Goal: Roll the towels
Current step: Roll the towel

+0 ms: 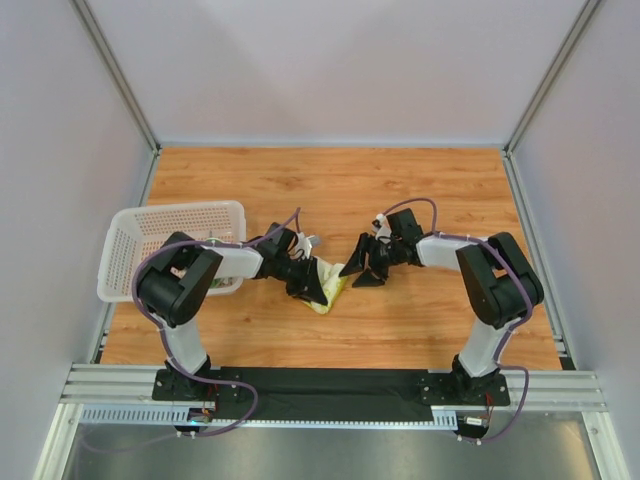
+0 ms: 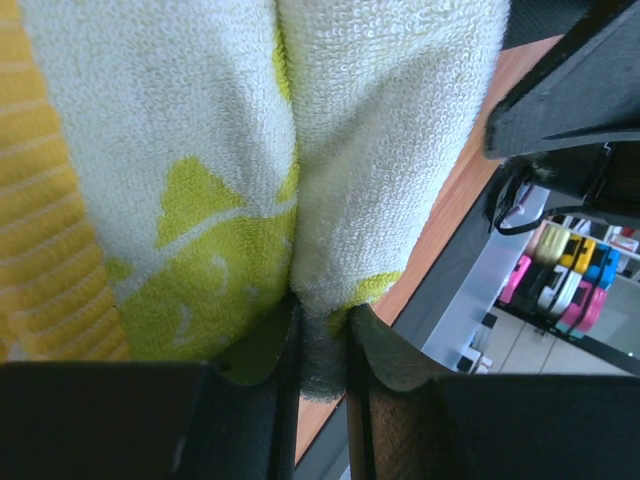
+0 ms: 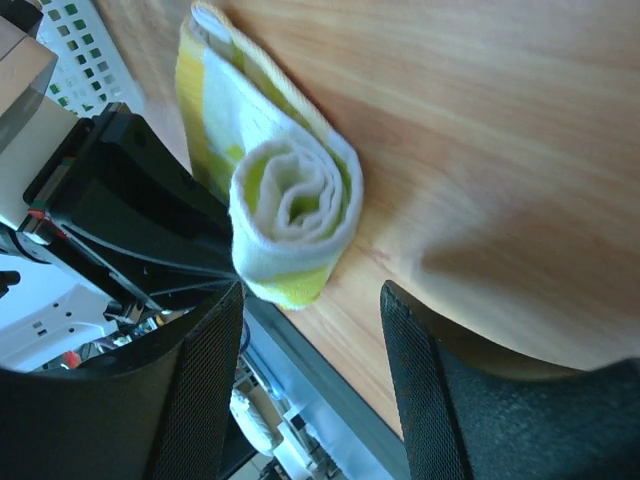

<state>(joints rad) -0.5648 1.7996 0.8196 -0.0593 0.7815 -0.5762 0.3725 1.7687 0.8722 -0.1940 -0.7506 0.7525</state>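
The lime-yellow towel (image 1: pixel 333 291) with white prints lies rolled on the wooden table, centre front. My left gripper (image 1: pixel 316 289) is shut on a fold of it. In the left wrist view the cloth (image 2: pixel 250 160) fills the left and middle of the frame and is pinched between the jaws of the left gripper (image 2: pixel 322 318). My right gripper (image 1: pixel 362 268) is open just right of the roll. In the right wrist view the roll's spiral end (image 3: pixel 295 212) sits just ahead of the right gripper (image 3: pixel 310 305), apart from both fingers. The dark green towel is not clearly visible.
A white mesh basket (image 1: pixel 160 222) stands at the left, partly behind the left arm, and its corner shows in the right wrist view (image 3: pixel 88 40). The table's front edge and the metal rail (image 1: pixel 330 385) lie close below the roll.
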